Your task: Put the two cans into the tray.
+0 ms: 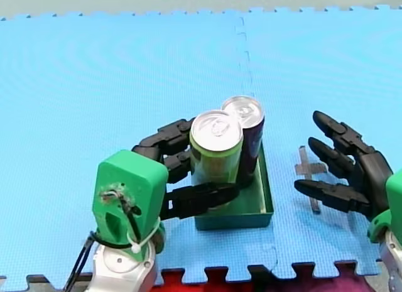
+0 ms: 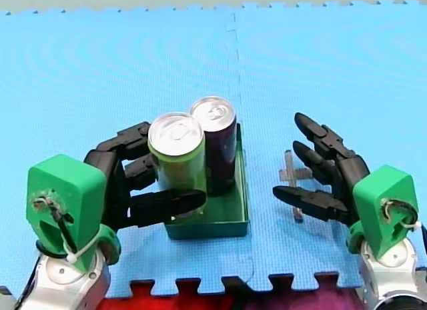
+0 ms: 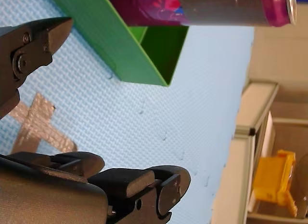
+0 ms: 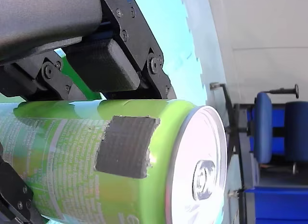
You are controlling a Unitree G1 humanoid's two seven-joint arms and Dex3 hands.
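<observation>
Your left hand [image 2: 123, 183] is clamped round the green can [image 2: 177, 167], above the tray's rim.
The purple can [image 2: 220, 147] stands in the tray just past that hand's fingertips. The second wrist view gives you a finger [image 4: 108, 65] pressed on the green can's wall; the first shows tape [image 3: 36, 118] under dark fingers. Your right hand [image 2: 323, 180], empty and uncurled, hangs beside the tray.

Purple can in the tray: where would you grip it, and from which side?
Probably its upper body, from the right, with the free right hand beside the tray. The purple can stands upright, lower part sunk behind the tray wall; the green can, held by the left hand, blocks its near-left side.
</observation>
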